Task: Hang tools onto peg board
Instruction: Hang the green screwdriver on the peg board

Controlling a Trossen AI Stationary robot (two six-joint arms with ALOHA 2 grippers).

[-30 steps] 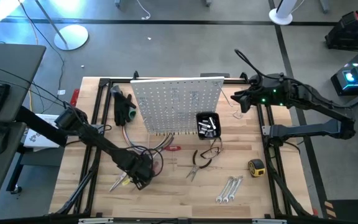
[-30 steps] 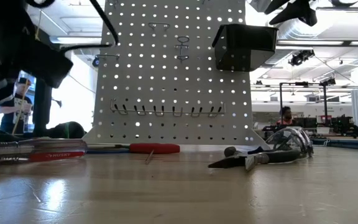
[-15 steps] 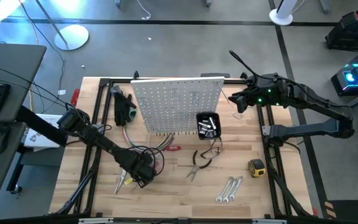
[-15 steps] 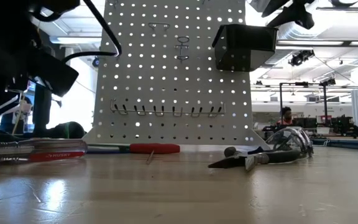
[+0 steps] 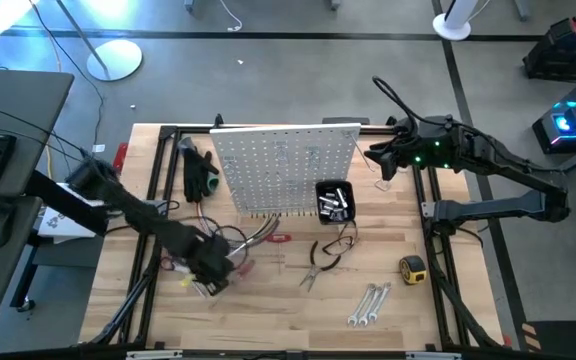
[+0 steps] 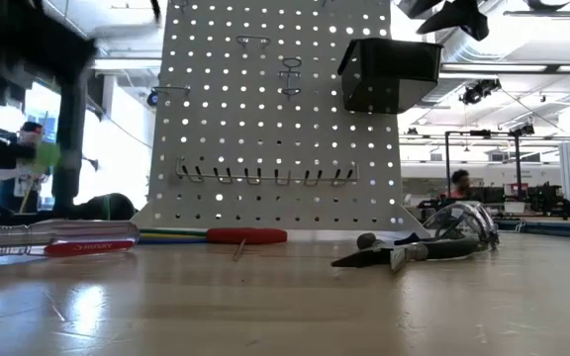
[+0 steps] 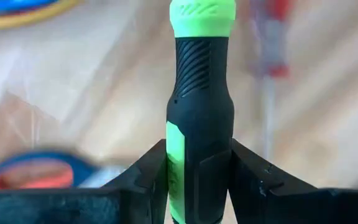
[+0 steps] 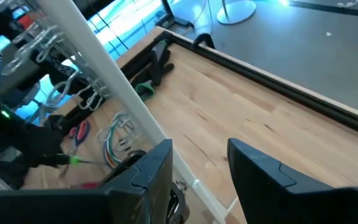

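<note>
My left gripper (image 5: 211,272) hangs over the table's near left part, pointing down, shut on a green-and-black-handled screwdriver (image 7: 199,93), which shows as a green blur (image 6: 43,153) above the table in the low view. A red-handled screwdriver (image 6: 57,239) lies flat on the wood. The white peg board (image 5: 286,165) stands at the back with its black bin (image 5: 333,200). Black-handled pliers (image 5: 320,262), silver wrenches (image 5: 368,305) and a yellow tape measure (image 5: 412,267) lie on the table. My right gripper (image 8: 197,158) waits open, high beside the board's right edge (image 5: 378,160). My left gripper pinches the screwdriver's handle (image 7: 197,155) between its two fingers (image 7: 148,177), on the black part with the green inlay, away from the green cap end (image 7: 202,15). The fingers come from above and lie across the handle. The screwdriver is lifted clear of the table.
A curved bundle of coloured cables (image 5: 236,240) lies just beyond my left gripper. A black glove-like thing (image 5: 200,175) sits left of the board. The black metal frame (image 5: 155,215) runs along the table's sides. A person (image 6: 30,163) stands in the room behind.
My left gripper has risen and drifted a little toward the table's left edge. The green-handled screwdriver, which lay on the wood beside it, has come up with it and is now clear of the table.
</note>
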